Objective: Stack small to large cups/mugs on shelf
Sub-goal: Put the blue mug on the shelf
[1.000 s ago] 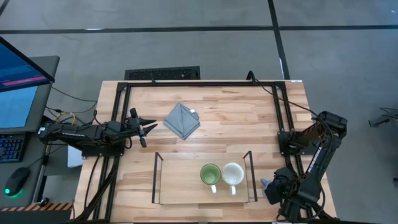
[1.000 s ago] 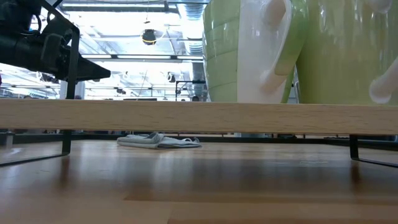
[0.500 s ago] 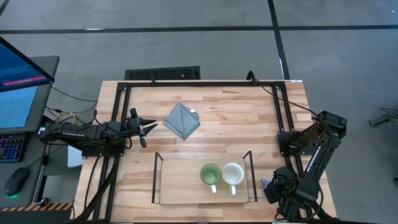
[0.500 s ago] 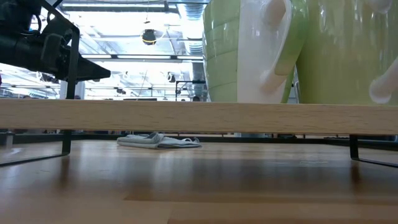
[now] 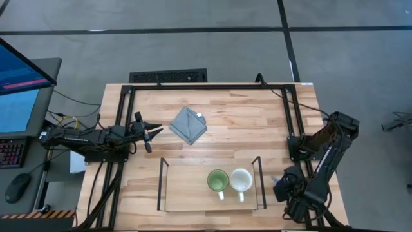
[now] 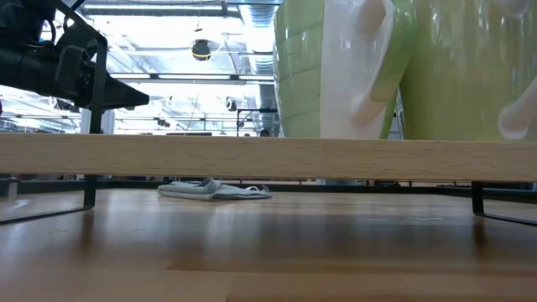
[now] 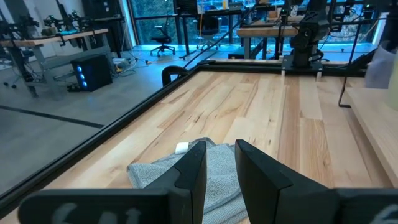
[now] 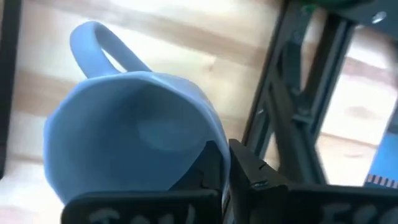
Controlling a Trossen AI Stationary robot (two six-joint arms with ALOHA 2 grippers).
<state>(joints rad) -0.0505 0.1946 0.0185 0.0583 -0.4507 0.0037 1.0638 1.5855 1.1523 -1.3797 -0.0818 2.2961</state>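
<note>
Overhead: light-wood slatted tabletop [image 5: 244, 119] in a black frame; the low light-wood shelf with thin black wire ends [image 5: 187, 190] sits at its near edge.
On the shelf: a green handled mug [image 5: 218, 181] and a cream-white handled mug [image 5: 241, 180] stand touching, side by side, toward the shelf's right end, handles toward the near edge.
Cloth: a grey folded cloth [image 5: 188, 125] lies on the tabletop, well apart from the shelf.
Left arm: stretched in from the table's left edge, its left gripper [image 5: 154, 131] near the cloth, not touching it.
Right arm: folded at the table's right near corner, its right gripper [image 5: 281, 191] just off the shelf's right end.
Table-level camera: the shelf board crosses the whole picture, the two mugs looming above it, the cloth [image 6: 215, 190] lying far behind under the board.
Left wrist camera: the two dark fingers [image 7: 189, 177] stand slightly apart with nothing between them, the cloth [image 7: 217, 177] just beyond their tips.
Right wrist camera: a blue-grey handled mug [image 8: 134, 134], tipped with its mouth toward the lens; the right gripper [image 8: 225, 163] is clamped on its rim, fingers together over the wall.
Blue-grey mug, place: off the shelf, held by the right gripper beside the table's black frame.
</note>
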